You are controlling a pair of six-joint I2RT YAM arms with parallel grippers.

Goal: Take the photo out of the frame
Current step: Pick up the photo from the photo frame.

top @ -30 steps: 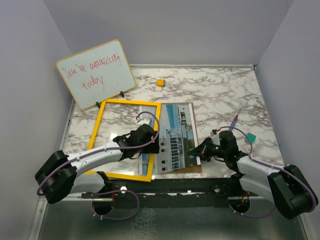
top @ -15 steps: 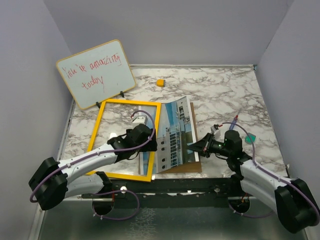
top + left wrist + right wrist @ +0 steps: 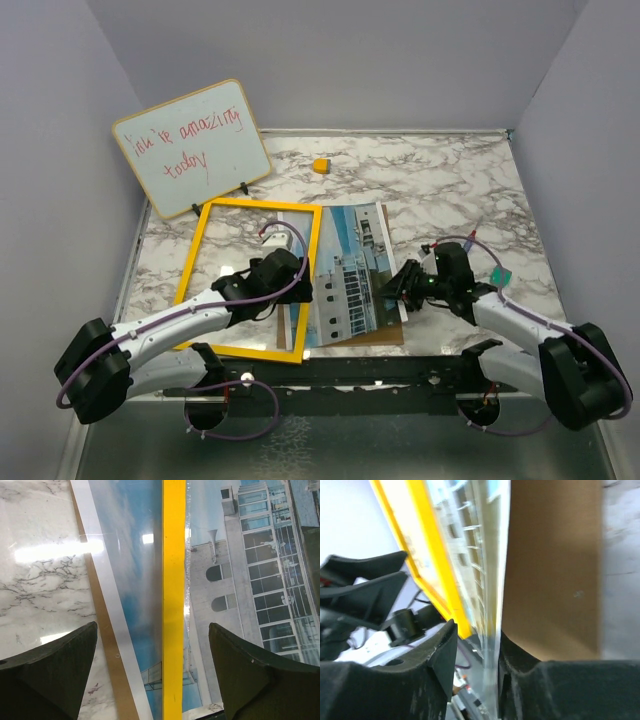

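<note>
The yellow frame (image 3: pixel 260 205) lies flat at left centre. The photo (image 3: pixel 350 270) of a white building and blue sky lies on a brown backing board (image 3: pixel 388 240), with its left edge under the frame's right bar. My left gripper (image 3: pixel 298 292) hovers open over that bar (image 3: pixel 173 580), a finger on each side and the photo (image 3: pixel 250 580) beneath. My right gripper (image 3: pixel 397 290) is opening at the photo's right edge. In the right wrist view the photo (image 3: pixel 480 545) runs edge-on between the fingers of this gripper (image 3: pixel 477 630), beside the board (image 3: pixel 555 565) and the frame (image 3: pixel 435 555).
A wood-edged whiteboard (image 3: pixel 190 148) with red handwriting stands at the back left. A small yellow block (image 3: pixel 320 165) lies at the back centre. A teal object (image 3: pixel 500 275) lies right of my right arm. Grey walls close in on both sides.
My right gripper lifted the photo's right edge, then lowered it, and the photo has shifted a little to the right. My left gripper stayed open over the frame's right bar.
</note>
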